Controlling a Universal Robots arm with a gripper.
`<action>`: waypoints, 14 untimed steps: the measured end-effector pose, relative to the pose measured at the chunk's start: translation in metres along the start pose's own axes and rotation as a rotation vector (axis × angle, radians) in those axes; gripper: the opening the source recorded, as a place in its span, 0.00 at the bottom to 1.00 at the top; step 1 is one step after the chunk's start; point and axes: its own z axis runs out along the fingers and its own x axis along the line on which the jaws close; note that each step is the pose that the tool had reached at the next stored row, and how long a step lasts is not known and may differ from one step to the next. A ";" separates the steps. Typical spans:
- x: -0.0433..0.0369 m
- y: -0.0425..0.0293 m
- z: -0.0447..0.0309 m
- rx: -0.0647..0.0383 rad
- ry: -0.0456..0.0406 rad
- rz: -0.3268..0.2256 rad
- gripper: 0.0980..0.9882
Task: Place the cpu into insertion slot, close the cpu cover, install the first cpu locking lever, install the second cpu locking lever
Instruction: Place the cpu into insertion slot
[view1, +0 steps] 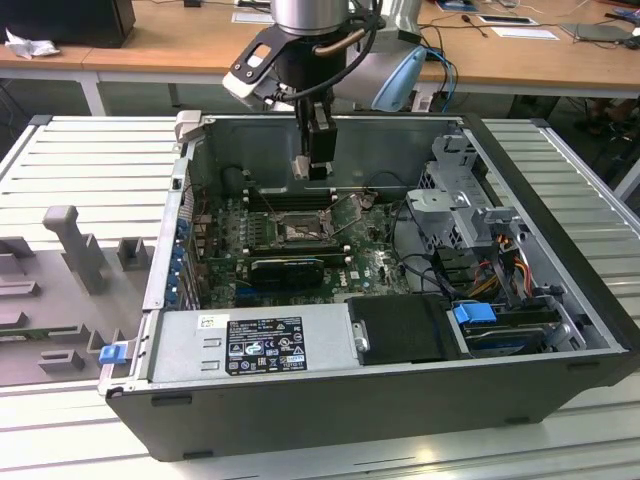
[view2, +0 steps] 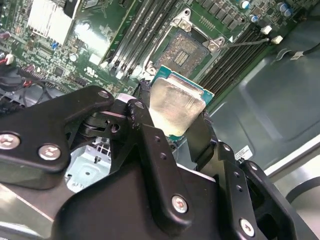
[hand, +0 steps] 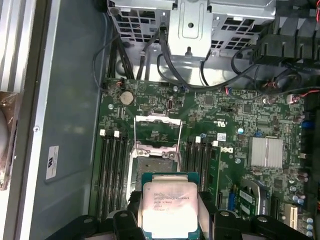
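My gripper (view1: 316, 168) hangs inside the open computer case, above the far edge of the green motherboard (view1: 375, 262). It is shut on the cpu (view2: 176, 106), a silver-topped chip on a green base, pinched by two opposite edges between black fingers (view2: 144, 102). In the first wrist view the cpu (hand: 170, 206) hovers just short of the insertion slot (hand: 151, 166), whose greyish pin field lies bare. The cpu cover (hand: 156, 120) stands swung open on the slot's far side. In the exterior view the insertion slot (view1: 297, 232) sits below and in front of the gripper. A thin lever (view2: 246, 42) sticks out beside the slot.
Long black memory slots (hand: 111, 165) flank the socket on both sides. A grey power supply (view1: 255, 343) fills the case's front, a drive cage (view1: 462, 200) with cables stands at the exterior view's right. A finned heatsink (hand: 268, 151) sits on the board. Grey fixtures (view1: 70, 250) lie outside the case.
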 end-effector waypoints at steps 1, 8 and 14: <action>0.0010 -0.0004 0.0037 0.000 0.0002 0.002 0.48; 0.0009 -0.0017 0.0162 0.001 0.0002 0.002 0.48; 0.0007 -0.0024 0.0248 0.003 0.0003 0.002 0.48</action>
